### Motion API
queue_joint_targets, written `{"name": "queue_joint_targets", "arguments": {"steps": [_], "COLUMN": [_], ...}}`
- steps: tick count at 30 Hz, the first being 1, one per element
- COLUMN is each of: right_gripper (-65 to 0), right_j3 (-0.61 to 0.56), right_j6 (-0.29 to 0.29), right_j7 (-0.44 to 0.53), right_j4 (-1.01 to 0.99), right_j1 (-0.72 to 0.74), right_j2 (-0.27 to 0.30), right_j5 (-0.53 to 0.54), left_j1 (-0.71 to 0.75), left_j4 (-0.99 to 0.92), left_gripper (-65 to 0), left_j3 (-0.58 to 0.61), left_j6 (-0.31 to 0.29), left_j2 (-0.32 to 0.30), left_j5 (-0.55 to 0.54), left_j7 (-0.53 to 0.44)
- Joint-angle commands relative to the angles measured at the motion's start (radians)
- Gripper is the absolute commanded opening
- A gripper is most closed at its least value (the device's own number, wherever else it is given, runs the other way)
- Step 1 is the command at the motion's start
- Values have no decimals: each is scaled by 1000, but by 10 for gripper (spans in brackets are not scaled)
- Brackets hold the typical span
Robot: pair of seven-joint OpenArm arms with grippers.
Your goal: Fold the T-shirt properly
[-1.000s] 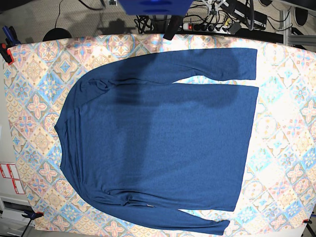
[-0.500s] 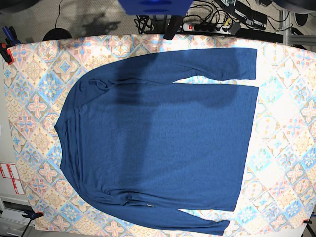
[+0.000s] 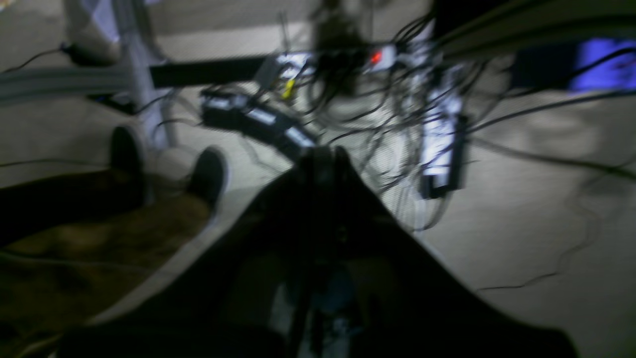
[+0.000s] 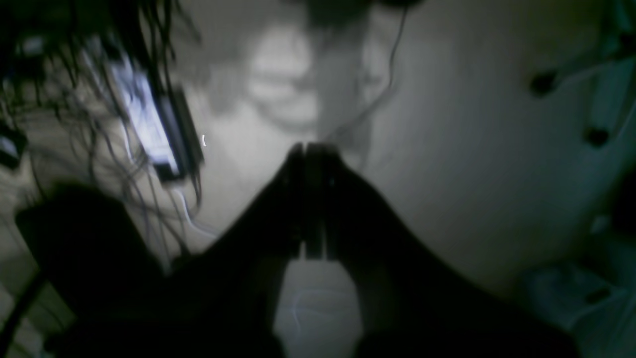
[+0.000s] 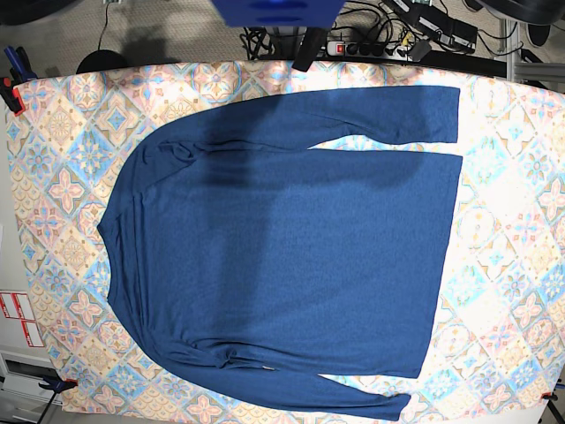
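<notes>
shirt (image 5: pixel 282 256) flat, unfolded | my left gripper (image 3: pixel 323 154) and right gripper (image 4: pixel 308 149) pressed together, empty, off beyond shirt | risk: thin knit bunches if 2 layers pinched

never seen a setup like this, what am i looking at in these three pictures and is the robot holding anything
This is a robot with two arms, each ending in a gripper, and it is meant to fold a shirt.

The base view looks straight down at the work surface. A dark blue long-sleeved T-shirt lies spread flat and unfolded on a table covered with a patterned tile-print cloth. Only the tips of the grippers show at the top edge of this view.

The other two pictures come from small cameras mounted on the wrists, so each looks along its own gripper. Both are dark and blurred. The left gripper points at the floor, towards a tangle of cables and power strips. The right gripper also points at the floor.

In both, the fingers are pressed together with nothing between them. So nothing is held, and the shirt is untouched.
</notes>
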Motion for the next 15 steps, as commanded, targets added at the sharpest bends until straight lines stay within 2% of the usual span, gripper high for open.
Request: {"name": "queue_joint_targets", "arguments": {"steps": [1,6,9,15], "right_gripper": [-650,-650,-650,-650], "right_j3": [26,90,125,141], "right_j6": [-8,-8,-8,-8], "right_j7": [0,-8,-78,-224], "right_j4": [32,218,362,623], "right_j1": [-55,-140,-173,-200], "right_j2": [6,6,6,6], "right_j5": [5,5,3,3], "left_j1": [37,114,145,154], "left_j4": [41,222,334,505], "left_gripper": [-650,-650,-650,-650], "left_j3": [-4,-4,-11,-93], "left_j6": [10,11,13,13], "left_j2": [-17,-62,-62,-54], "left_j5": [-20,-86,-110,-121], "left_j7": [-10,-8,3,156]}}
